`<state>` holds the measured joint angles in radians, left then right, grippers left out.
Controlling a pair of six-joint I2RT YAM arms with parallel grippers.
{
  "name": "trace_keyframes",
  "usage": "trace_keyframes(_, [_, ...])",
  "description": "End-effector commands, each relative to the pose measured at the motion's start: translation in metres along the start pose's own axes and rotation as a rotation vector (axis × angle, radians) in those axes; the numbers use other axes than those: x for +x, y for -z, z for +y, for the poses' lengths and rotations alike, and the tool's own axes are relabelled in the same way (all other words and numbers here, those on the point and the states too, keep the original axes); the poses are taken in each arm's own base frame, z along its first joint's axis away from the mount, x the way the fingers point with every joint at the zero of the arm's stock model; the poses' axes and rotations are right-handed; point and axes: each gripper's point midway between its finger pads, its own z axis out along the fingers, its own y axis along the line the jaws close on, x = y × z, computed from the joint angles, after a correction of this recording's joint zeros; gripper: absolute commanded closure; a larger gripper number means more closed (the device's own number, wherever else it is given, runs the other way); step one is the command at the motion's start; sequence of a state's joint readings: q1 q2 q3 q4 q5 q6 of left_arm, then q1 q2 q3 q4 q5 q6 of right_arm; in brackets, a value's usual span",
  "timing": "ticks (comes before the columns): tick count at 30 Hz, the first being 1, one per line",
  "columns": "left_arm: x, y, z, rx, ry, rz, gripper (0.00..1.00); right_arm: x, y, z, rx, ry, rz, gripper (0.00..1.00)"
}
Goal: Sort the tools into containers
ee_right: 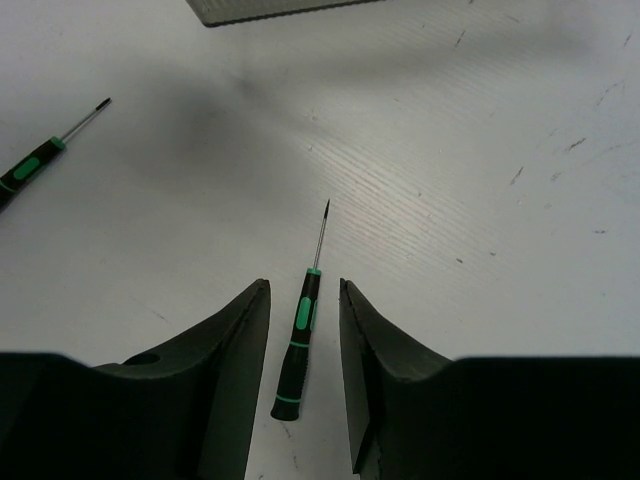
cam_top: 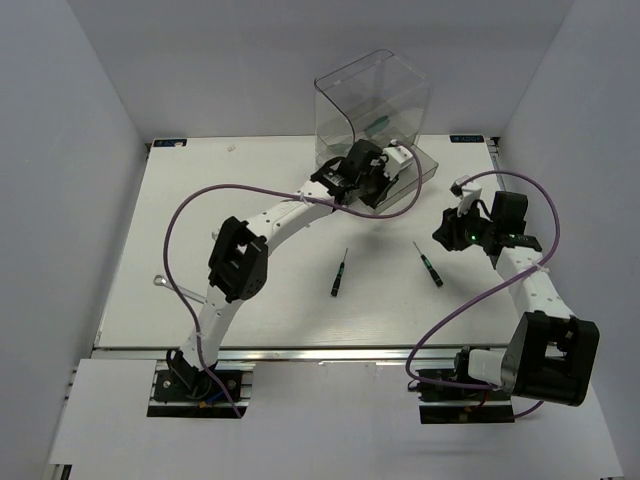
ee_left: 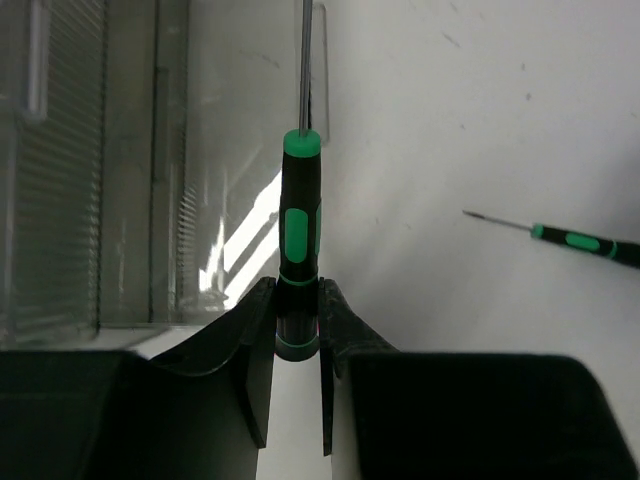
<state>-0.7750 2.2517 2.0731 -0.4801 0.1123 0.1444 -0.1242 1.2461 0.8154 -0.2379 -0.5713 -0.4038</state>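
Observation:
My left gripper [ee_left: 297, 285] is shut on the butt of a green-and-black screwdriver [ee_left: 298, 235], its shaft pointing away beside the clear drawer wall [ee_left: 120, 200]. From above, this gripper [cam_top: 380, 188] sits at the pulled-out drawer [cam_top: 418, 180] of the smoky drawer unit [cam_top: 375, 95]. My right gripper [ee_right: 303, 287] is open and hovers above a second screwdriver [ee_right: 298, 340] that lies on the table untouched. That screwdriver [cam_top: 429, 265] and a third one [cam_top: 340, 272] lie mid-table. A silver wrench [cam_top: 161, 284] peeks out left of the left arm.
A green-handled tool [cam_top: 378, 122] shows through the unit's clear wall. The third screwdriver also appears at the right of the left wrist view [ee_left: 585, 243] and at the left of the right wrist view [ee_right: 30, 165]. White walls enclose the table [cam_top: 200, 200].

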Motion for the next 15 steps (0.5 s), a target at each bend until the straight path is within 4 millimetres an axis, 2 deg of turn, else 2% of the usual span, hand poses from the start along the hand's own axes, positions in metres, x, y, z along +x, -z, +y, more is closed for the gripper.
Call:
trace_keyframes(1, [-0.062,0.017,0.014,-0.098,-0.060,-0.153,1.00,-0.001,0.005,0.000,0.018,0.033,-0.011,0.60])
trace_keyframes(7, [-0.061,0.002,0.036,-0.214,-0.080,-0.171,0.98,0.008,0.004,0.002,0.015,0.024,0.002,0.57])
trace_keyframes(9, [-0.054,-0.003,0.040,-0.236,-0.081,-0.153,0.89,0.011,0.003,0.001,0.020,0.026,0.008,0.52])
trace_keyframes(11, [-0.046,-0.009,0.040,-0.237,-0.079,-0.134,0.76,0.017,0.003,0.000,0.029,0.020,0.024,0.45])
trace_keyframes(12, [-0.045,-0.010,0.039,-0.232,-0.075,-0.135,0.67,0.020,0.002,-0.001,0.031,0.023,0.033,0.43])
trace_keyframes(15, [-0.042,-0.012,0.039,-0.232,-0.057,-0.132,0.52,0.029,0.000,-0.007,0.062,0.019,0.070,0.40])
